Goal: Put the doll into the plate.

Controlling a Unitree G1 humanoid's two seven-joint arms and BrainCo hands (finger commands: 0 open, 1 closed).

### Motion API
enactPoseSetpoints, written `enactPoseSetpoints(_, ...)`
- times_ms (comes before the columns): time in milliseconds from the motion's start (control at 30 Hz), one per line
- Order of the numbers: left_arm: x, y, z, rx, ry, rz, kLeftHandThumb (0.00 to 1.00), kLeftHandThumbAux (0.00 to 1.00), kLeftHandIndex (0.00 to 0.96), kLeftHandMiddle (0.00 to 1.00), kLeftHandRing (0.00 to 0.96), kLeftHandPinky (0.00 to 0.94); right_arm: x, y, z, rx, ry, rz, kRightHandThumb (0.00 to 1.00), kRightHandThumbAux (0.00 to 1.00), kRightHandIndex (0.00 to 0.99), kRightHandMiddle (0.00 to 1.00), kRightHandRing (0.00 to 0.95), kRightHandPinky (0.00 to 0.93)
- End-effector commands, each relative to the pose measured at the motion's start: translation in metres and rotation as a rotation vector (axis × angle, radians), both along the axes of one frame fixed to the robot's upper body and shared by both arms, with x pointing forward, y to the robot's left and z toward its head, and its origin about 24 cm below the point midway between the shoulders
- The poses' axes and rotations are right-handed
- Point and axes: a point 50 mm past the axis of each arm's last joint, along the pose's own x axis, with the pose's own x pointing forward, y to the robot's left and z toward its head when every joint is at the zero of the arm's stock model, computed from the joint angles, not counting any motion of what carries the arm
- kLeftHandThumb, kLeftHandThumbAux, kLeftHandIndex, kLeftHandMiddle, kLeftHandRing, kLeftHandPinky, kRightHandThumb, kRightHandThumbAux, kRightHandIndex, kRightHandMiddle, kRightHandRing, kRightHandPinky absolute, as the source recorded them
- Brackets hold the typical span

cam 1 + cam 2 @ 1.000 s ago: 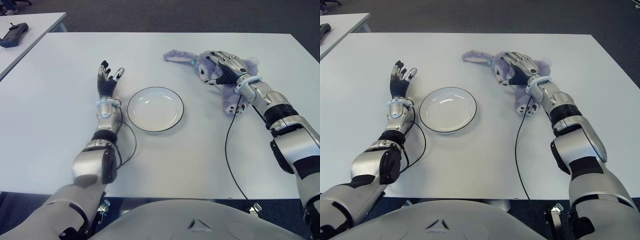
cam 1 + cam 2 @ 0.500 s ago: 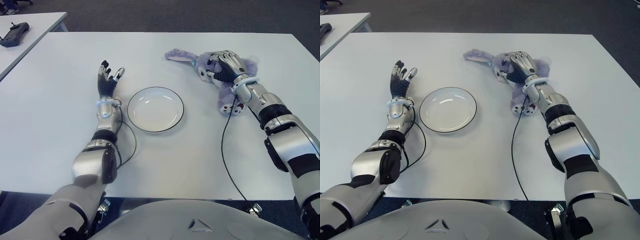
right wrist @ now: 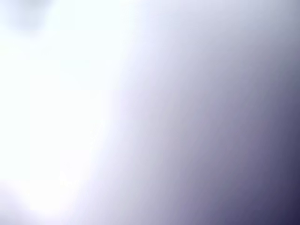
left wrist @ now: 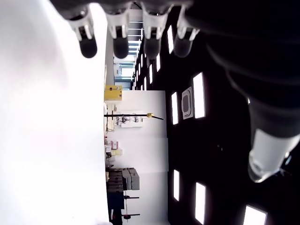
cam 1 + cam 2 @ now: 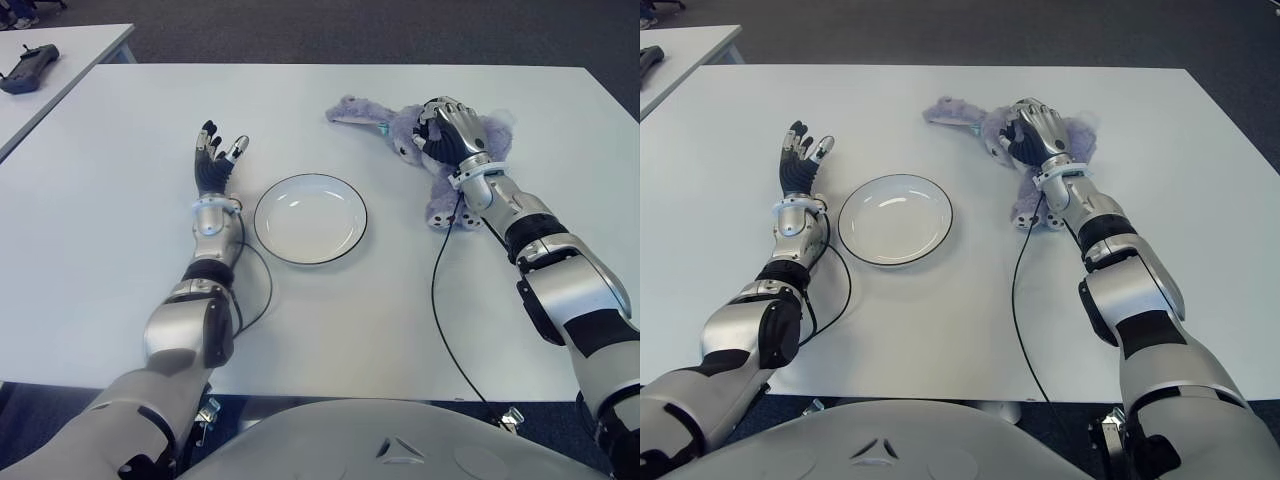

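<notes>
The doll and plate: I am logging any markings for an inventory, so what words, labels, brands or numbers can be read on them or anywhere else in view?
None can be read.
Doll, under the right hand: no tag or lettering shows.
Plate: plain, only a dark rim.
Table: no markings.
Left wrist view: yellow sign and wall notices are too small to read.

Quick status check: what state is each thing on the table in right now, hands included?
Purple plush rabbit doll: lying on the white table, outside the plate.
White dark-rimmed plate: empty.
Right hand: fingers curled on the doll.
Left hand: open, beside the plate's left.
</notes>
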Motion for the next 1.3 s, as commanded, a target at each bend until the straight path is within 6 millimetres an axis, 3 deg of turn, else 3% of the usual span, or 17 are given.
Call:
enactPoseSetpoints(33, -0.096, -0.013, -0.116, -0.117, 0.522, 0.032, 0.000, 0.642, 0.018, 0.044, 0.031, 0.031, -0.017, 0.003, -0.038, 0.052, 0.100, 0.016, 0.627, 0.672, 0.739, 0.848, 0.851, 0.873)
enactPoseSetpoints(900, -0.097, -0.014, -0.117, -0.112, 0.522, 0.024, 0.000, 0.663, 0.017, 0.037, 0.030, 0.038, -0.020, 0.009, -0.023, 0.096, -0.058, 0.091, 0.616, 0.694, 0.762, 0.851, 0.861, 0.868)
enactPoseSetpoints(1133, -0.097, -0.014, -0.117, -0.113, 0.528, 0.030, 0.000, 0.667, 0.020, 0.039, 0.035, 0.041, -0.032, 0.008, -0.018, 0.143, -0.102, 0.174, 0.615, 0.698, 0.764, 0.851, 0.861, 0.867)
enactPoseSetpoints(1300, -0.097, -0.016, -0.117, -0.107, 0.521, 0.026, 0.000, 0.658, 0.019, 0.040, 0.036, 0.035, -0.052, 0.006, -0.016, 0.175, -0.110, 0.264, 0.612, 0.698, 0.764, 0.851, 0.863, 0.869)
